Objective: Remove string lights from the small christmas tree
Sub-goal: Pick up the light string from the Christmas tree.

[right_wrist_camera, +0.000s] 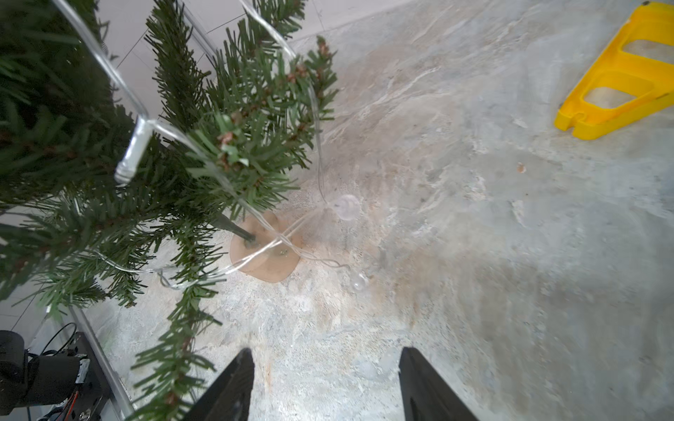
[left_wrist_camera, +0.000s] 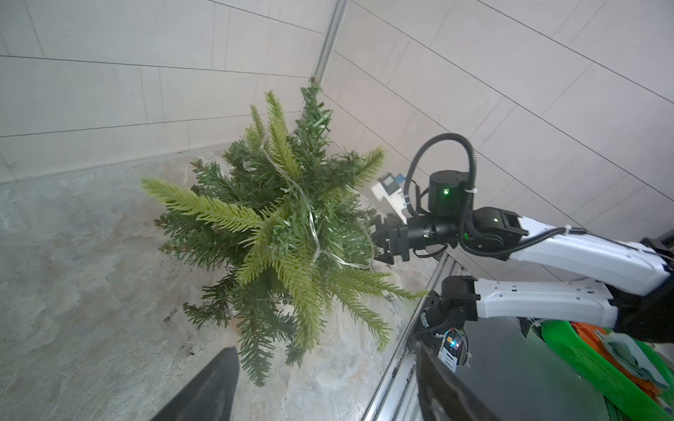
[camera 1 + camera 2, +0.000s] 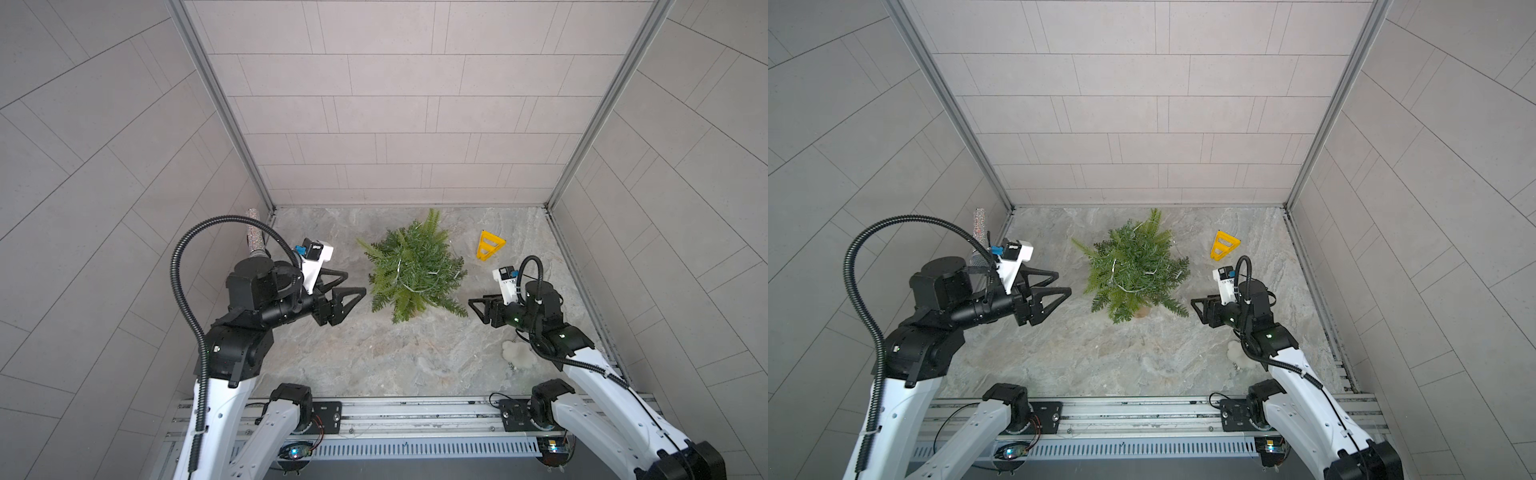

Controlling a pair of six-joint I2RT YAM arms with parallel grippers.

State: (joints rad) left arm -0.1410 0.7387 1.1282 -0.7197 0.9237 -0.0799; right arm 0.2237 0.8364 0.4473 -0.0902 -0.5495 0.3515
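The small christmas tree (image 3: 411,270) (image 3: 1133,270) stands upright at the back middle of the stone table, on a round wooden base (image 1: 266,251). The string lights (image 3: 397,266) (image 2: 312,226) wind through its branches as a thin clear wire. In the right wrist view a clear bulb (image 1: 136,145) hangs from a branch and loops of wire lie across the base. My left gripper (image 3: 355,282) (image 3: 1064,281) (image 2: 326,351) is open just left of the tree, nothing between its fingers. My right gripper (image 3: 473,300) (image 3: 1192,300) (image 1: 326,350) is open low at the tree's right side, also holding nothing.
A yellow plastic triangle (image 3: 490,245) (image 1: 620,80) lies at the back right. A fluffy white pom-pom (image 3: 513,351) sits under the right arm. A glittery cylinder (image 3: 255,232) stands by the left wall. The metal rail (image 3: 395,411) runs along the front edge.
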